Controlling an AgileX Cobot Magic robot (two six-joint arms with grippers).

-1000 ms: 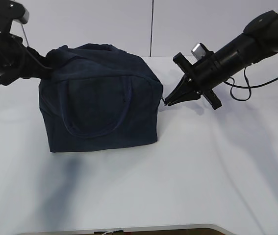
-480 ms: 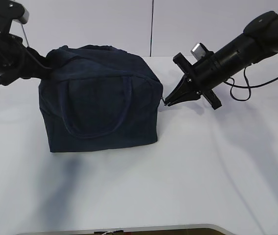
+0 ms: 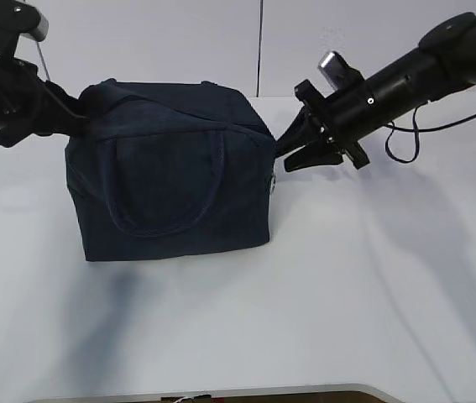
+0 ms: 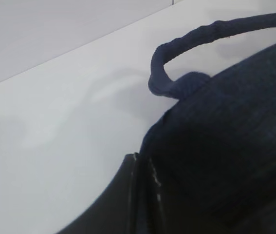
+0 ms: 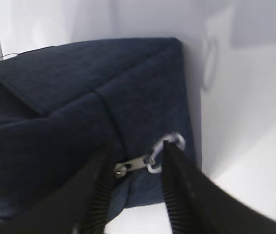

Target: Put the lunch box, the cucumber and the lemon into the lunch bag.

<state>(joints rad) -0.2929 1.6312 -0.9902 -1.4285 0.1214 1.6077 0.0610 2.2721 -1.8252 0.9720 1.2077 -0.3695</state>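
The navy lunch bag stands on the white table, its top closed flat. The lunch box, cucumber and lemon are out of view. My left gripper is at the bag's upper left corner; in the left wrist view it is pressed shut on the bag's fabric, below a loop handle. My right gripper is open at the bag's right end. In the right wrist view its fingers straddle the zipper's metal ring pull without gripping it.
The white table spreads in front and to the right of the bag. A pale wall with a vertical seam stands behind. A black cable trails from my right arm over the table.
My right gripper has opened, let go of the ring pull and risen slightly. The bag's top now lies flatter. The left arm has not moved.
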